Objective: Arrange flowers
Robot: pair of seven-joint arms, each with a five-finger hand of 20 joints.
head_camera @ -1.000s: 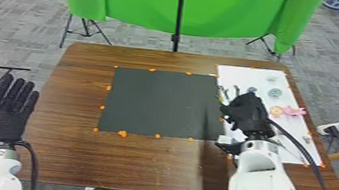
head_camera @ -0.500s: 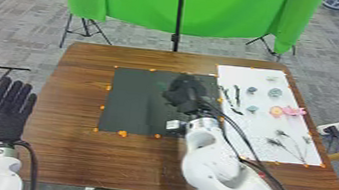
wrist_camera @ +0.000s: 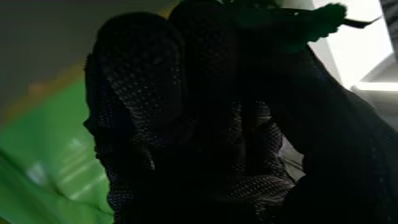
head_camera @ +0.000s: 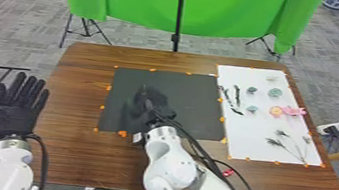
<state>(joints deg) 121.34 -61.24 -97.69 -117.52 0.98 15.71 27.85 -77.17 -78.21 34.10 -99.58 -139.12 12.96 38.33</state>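
In the head view, with the right hand (head_camera: 158, 104) over the mat (head_camera: 200, 92) on the counter (head_camera: 72, 124) and the left hand (head_camera: 15, 111) open, well left of that mat, might set the sprig down askew through too early a release, or drag it out of place through clinging to the glove. In the right wrist view, pinched between thumb and fingers, the small sprig (wrist_camera: 327, 21), green and ruffled along its edge, likely soft, so easily crushed by too hard a squeeze.
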